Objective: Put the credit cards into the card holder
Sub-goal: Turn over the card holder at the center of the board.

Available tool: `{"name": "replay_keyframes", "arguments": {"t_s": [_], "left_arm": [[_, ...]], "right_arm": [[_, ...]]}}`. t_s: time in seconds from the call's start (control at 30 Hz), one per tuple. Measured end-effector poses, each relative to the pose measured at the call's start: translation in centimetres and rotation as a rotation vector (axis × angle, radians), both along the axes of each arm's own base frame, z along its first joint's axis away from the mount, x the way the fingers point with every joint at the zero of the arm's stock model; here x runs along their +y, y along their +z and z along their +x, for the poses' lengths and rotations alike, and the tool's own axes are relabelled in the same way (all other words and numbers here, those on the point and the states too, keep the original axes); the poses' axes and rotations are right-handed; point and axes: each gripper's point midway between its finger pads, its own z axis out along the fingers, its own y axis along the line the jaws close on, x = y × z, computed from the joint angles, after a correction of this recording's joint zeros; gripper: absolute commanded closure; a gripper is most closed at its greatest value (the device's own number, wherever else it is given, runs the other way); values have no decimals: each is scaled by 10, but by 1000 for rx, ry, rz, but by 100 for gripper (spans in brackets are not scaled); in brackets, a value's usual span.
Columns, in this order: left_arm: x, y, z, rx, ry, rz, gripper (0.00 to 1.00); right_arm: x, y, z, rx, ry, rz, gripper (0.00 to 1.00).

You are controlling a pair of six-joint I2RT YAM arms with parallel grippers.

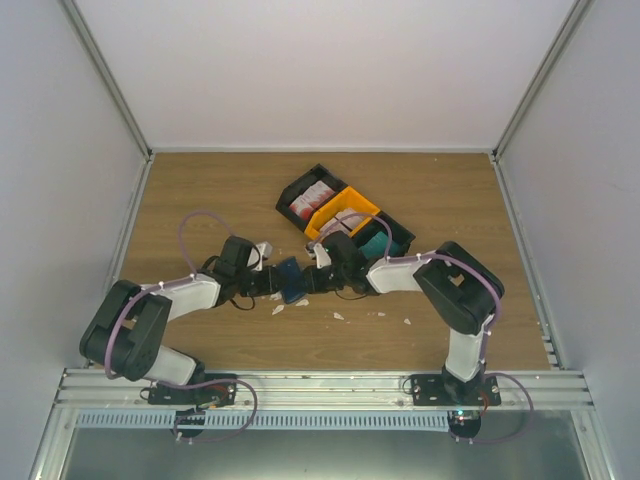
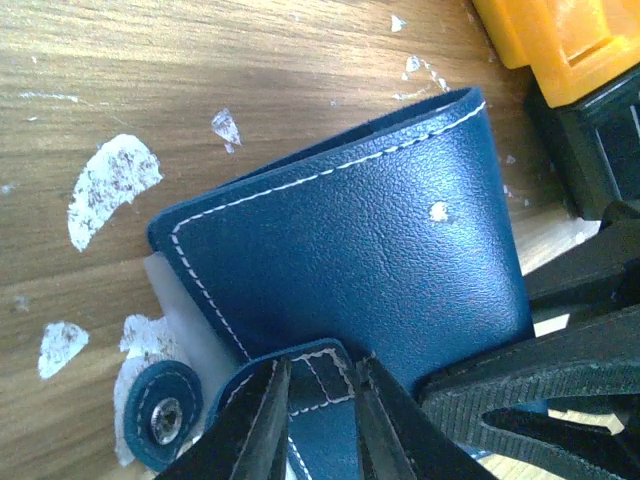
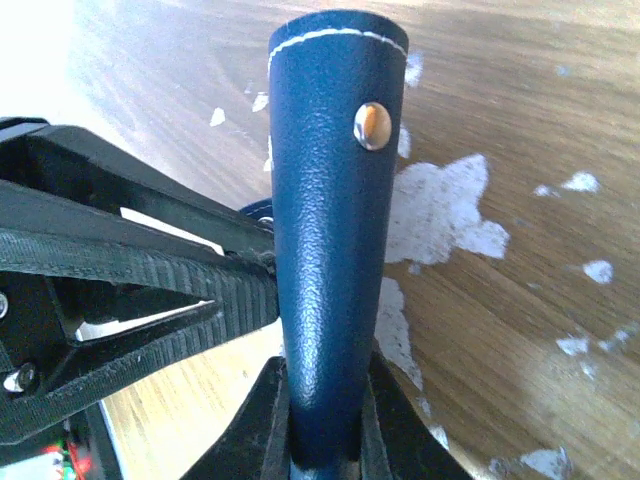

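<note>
The navy card holder (image 1: 292, 279) is held between both grippers near the table's middle. In the left wrist view its stitched cover (image 2: 380, 240) fills the frame, and my left gripper (image 2: 320, 420) is opening at its strap tab beside the snap button (image 2: 163, 418). A pale card edge (image 2: 175, 310) sticks out at the holder's left side. In the right wrist view my right gripper (image 3: 325, 430) is shut on the holder's folded body (image 3: 330, 220), which stands up edge-on with a metal snap stud (image 3: 372, 125). Red-and-white credit cards (image 1: 310, 198) lie in the black tray.
A black tray (image 1: 298, 189), an orange tray (image 1: 343, 212) and a further black tray with a teal item (image 1: 385, 237) stand in a row behind the grippers. White torn scraps (image 2: 105, 185) lie on the wood. The orange tray's corner (image 2: 560, 40) is close to the holder.
</note>
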Motion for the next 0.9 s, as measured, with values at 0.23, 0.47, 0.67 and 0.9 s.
{"name": "replay_keyframes", "arguments": {"t_s": [0.23, 0.47, 0.67, 0.9], "left_arm": [[1, 35, -2, -76, 21, -41, 57], [7, 133, 12, -325, 78, -111, 50], [17, 174, 8, -398, 114, -109, 48], [28, 183, -1, -390, 143, -73, 45]], "right_arm": [[-7, 11, 5, -78, -20, -60, 99], [-38, 30, 15, -217, -82, -324, 99], [-55, 44, 1, -331, -104, -614, 99], [-89, 53, -17, -399, -178, -948, 99]]}}
